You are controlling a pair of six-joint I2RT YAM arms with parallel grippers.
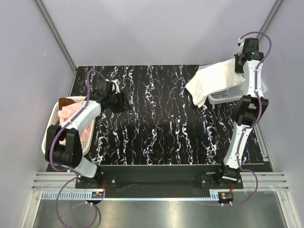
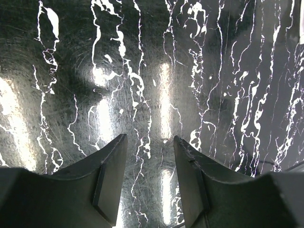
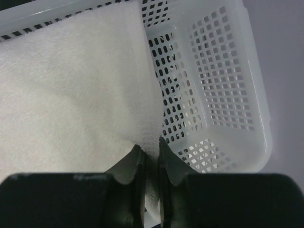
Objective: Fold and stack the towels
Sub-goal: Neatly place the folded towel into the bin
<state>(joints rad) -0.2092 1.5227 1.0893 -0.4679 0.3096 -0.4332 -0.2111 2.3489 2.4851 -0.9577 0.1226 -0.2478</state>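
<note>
You are on the first step: getting the white towel (image 1: 209, 85) into the right basket (image 1: 229, 96) at the table's far right corner. Your right gripper (image 3: 148, 151) is raised high above that corner, its fingers pinched almost together on a fold of the white towel. The cloth hangs from the pinch and spills over the basket's rim on the side facing the table's middle. Its lowest corner dangles over the table (image 1: 161, 133) (I cannot tell whether it touches the surface).

Your left gripper (image 2: 149, 140) hovers low over the table's left half, fingers apart with nothing between them and only bare surface below. The other two towels wait in the left basket (image 1: 51, 118) at the table's left edge. The pink towel (image 1: 71, 115) is bunched up, and the brown towel (image 1: 69, 101) shows at the basket's far end.

The next move, as I judge it, is to bring the white towel down into the right basket and let go.

The table's middle gives you a wide open stretch between the arms. The walls stand close along the table's left and right edges, and your right wrist is already near the right one.
</note>
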